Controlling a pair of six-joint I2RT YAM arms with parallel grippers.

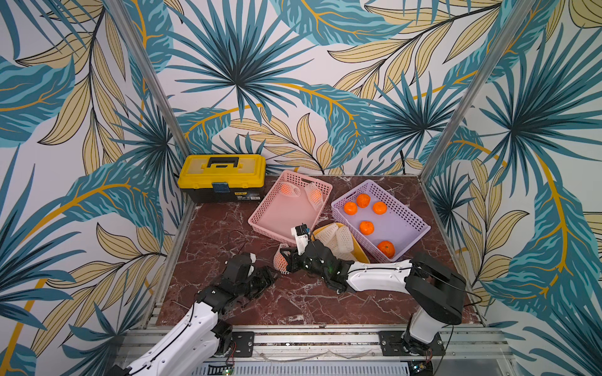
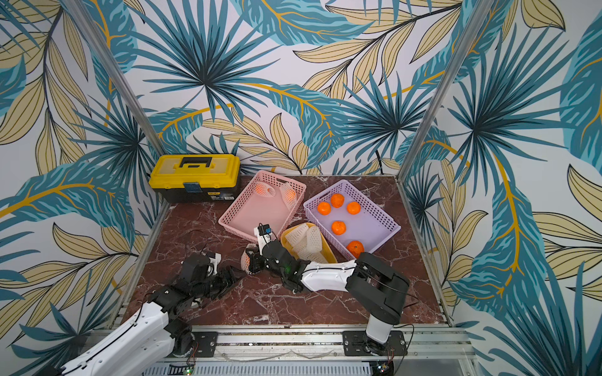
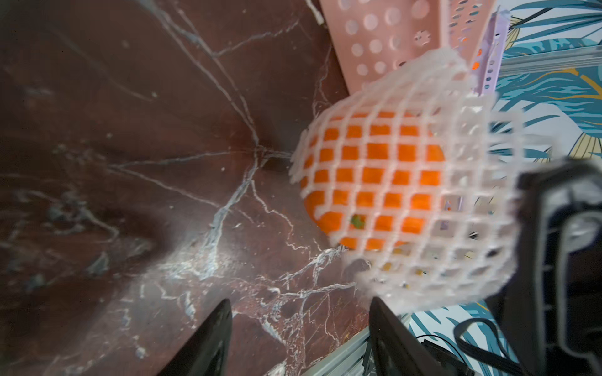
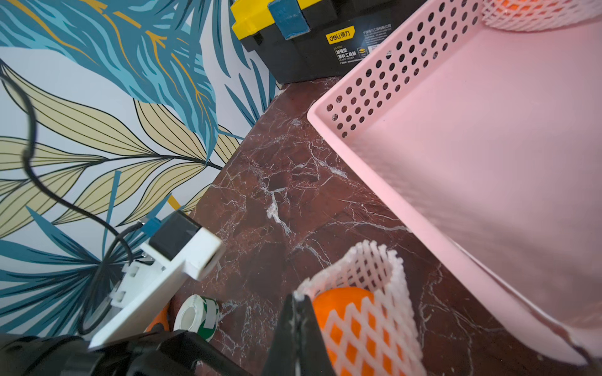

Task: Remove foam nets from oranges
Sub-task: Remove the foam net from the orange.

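The right gripper (image 4: 298, 304) is clamped shut on the rim of the foam net (image 4: 399, 293). The orange (image 4: 342, 301) is seated inside, just ahead of the jaws. The left gripper (image 3: 299, 325) is set open and empty, just short of the net.

A: Both top views are bright and evenly lit, sharp all over. The arms cast only soft shadows on the bench (image 1: 293, 302).
B: The left wrist view is softer — the left fingers (image 3: 208, 341) blur, the foam net (image 3: 423, 286) smears at its near end, and a pale sheen lies on the marble.
A: In the right wrist view the pink basket (image 4: 391, 75) looks washed out.
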